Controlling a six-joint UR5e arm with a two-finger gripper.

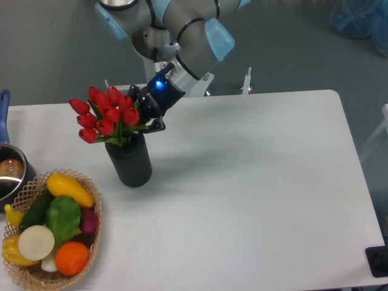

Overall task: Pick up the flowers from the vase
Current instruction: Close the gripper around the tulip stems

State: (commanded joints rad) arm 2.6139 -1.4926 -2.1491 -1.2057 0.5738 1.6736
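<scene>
A bunch of red tulips, the flowers [104,115], stands in the black ribbed vase [129,162] on the left part of the white table [254,194]. Its green stems still reach down into the vase's mouth. My gripper [142,119] comes in from the upper right, just above the vase rim. Its black fingers [153,124] are drawn together on the right side of the bunch, at the leaves under the buds. The fingertips are partly hidden by tulips and leaves.
A wicker basket [92,209] of fruit and vegetables lies at the front left corner. A metal pot [11,176] with a blue handle sits at the left edge. The arm's base [151,42] rises behind the table's back edge.
</scene>
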